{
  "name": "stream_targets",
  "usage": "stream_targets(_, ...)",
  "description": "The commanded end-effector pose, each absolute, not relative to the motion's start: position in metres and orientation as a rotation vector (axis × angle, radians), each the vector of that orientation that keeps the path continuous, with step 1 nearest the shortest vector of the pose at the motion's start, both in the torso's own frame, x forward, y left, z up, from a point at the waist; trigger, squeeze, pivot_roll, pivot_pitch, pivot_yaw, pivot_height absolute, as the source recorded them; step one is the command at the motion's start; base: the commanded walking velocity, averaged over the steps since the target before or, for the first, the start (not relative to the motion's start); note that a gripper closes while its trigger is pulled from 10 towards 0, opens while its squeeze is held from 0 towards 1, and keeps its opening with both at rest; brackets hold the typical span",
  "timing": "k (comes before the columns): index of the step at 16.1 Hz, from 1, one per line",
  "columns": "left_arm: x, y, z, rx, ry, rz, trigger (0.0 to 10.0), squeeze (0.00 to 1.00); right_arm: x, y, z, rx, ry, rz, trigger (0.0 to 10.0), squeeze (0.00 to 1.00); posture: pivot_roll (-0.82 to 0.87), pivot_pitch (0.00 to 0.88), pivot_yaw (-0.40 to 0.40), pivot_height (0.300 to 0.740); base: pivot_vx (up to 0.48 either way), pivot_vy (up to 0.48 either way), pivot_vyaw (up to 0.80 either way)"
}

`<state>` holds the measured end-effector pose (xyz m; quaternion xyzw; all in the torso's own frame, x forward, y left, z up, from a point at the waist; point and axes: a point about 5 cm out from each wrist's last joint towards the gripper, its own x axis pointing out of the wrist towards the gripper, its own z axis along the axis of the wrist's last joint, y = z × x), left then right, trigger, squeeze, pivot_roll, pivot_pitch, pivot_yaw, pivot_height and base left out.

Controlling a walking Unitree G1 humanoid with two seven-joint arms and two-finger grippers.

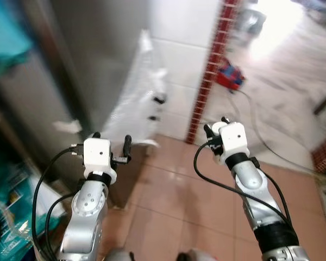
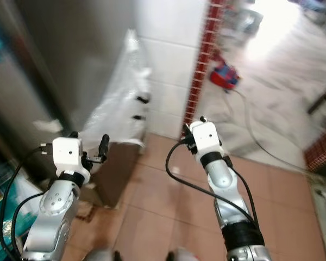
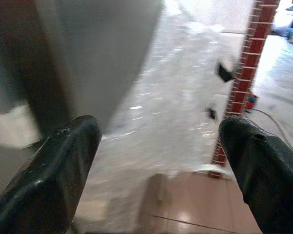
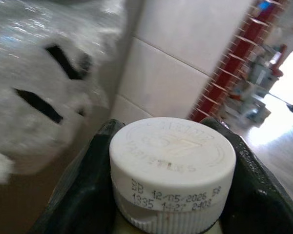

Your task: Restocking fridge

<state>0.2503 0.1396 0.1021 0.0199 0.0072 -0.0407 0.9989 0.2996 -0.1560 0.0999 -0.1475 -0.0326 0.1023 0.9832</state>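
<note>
While both arms are raised ahead of the robot, the right tool (image 4: 173, 195) grips a white-capped container (image 4: 172, 168) between its black fingers (image 4: 78, 190), one pressed on each side of the cap. Printed date digits run around the cap's rim; the body below is cut off, so the contents cannot be told. In the head view this tool (image 1: 214, 129) sits at the end of the silver right arm, small and blurred.

Left tool (image 3: 158, 165): fingers spread wide, nothing between them. It hangs close to a grey metal panel (image 1: 98, 60), likely the fridge side.

Around: a sheet of bubble wrap (image 1: 141, 103) with black tape marks hangs against the grey panel, just ahead of the left tool. Behind stands a white tiled wall (image 1: 179, 65) with a red brick-pattern strip (image 1: 209, 70) down its edge. A blue-and-red object (image 1: 230, 76) lies on the pale floor beyond, a cable (image 1: 261, 130) trailing from it. Teal packaging (image 1: 11, 212) at lower left, blurred.

Floor underfoot: terracotta tiles (image 1: 174, 206). All views are motion-smeared.
</note>
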Motion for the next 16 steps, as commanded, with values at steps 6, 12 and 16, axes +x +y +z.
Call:
stream_targets(6,0.251,0.141,0.097,0.089,0.044,-0.116,10.0,0.0,0.302,-0.155,0.109,-0.28,-0.126,0.155,10.0,0.0,0.08,0.0,0.025,0.74,0.0,0.236,0.0)
stream_targets(12,0.264,0.134,0.096,0.142,0.054,-0.218,10.0,0.0,0.29,-0.163,0.105,-0.258,-0.132,0.046,10.0,0.0,0.02,0.0,0.106,0.74,0.0,0.0,0.0)
stream_targets(16,0.263,0.137,0.1,0.118,0.037,-0.141,10.0,0.0,0.293,-0.164,0.106,-0.295,-0.114,0.118,10.0,0.0,0.07,0.001,0.002,0.74,0.0,0.0,-0.32)
